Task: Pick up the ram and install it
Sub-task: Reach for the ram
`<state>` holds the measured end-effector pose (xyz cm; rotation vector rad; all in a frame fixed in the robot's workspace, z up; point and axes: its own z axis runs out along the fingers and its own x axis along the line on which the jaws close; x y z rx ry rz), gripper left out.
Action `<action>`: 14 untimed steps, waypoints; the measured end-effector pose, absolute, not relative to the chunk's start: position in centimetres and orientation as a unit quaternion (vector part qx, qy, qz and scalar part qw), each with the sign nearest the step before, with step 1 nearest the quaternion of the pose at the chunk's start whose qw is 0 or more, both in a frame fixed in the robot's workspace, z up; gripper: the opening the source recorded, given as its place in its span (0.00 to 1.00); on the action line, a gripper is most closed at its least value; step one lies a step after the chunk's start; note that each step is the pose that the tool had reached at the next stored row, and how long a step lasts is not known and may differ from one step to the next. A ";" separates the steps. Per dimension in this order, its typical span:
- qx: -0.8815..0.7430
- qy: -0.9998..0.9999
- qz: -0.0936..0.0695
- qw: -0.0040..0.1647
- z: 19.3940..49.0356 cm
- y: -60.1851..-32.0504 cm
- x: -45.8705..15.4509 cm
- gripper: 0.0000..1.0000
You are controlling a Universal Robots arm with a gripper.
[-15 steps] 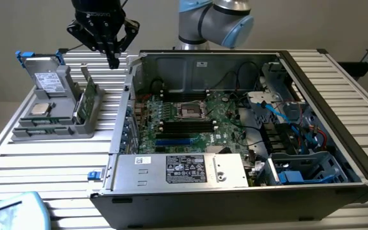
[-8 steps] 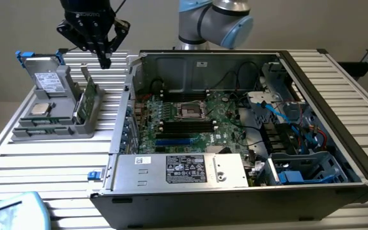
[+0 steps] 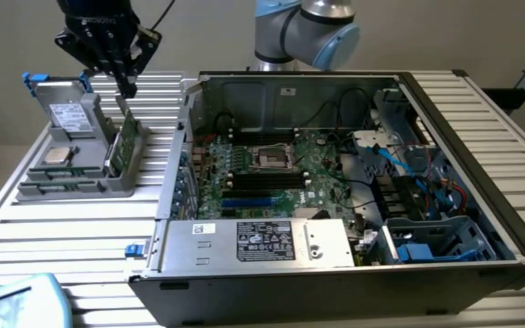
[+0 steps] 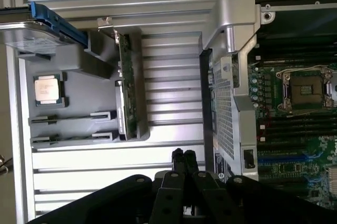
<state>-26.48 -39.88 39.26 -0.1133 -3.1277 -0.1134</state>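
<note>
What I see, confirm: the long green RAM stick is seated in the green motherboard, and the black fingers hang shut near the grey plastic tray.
Wrong: the exterior view shows the long green RAM stick standing on edge in the grey plastic tray, not in the green motherboard. The black fingers do hang shut near it.

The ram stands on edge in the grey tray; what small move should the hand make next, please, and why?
Probably opening the hand first. Its fingers are pressed together as it hangs above the ram without touching it, and the ram stands on edge in the grey tray, so shut fingers could not straddle it.
</note>
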 end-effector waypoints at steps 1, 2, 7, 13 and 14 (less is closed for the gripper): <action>-0.036 -0.999 -0.036 0.006 39.3 -39.9 -26.8 0.11; -0.036 -0.999 -0.036 0.006 39.3 -39.9 -27.1 0.11; -0.036 -0.999 -0.037 0.010 39.3 -39.9 -28.8 0.11; -0.037 -0.999 -0.037 0.014 39.3 -39.9 -30.8 0.11; -0.037 -0.999 -0.037 0.015 39.3 -39.9 -31.1 0.11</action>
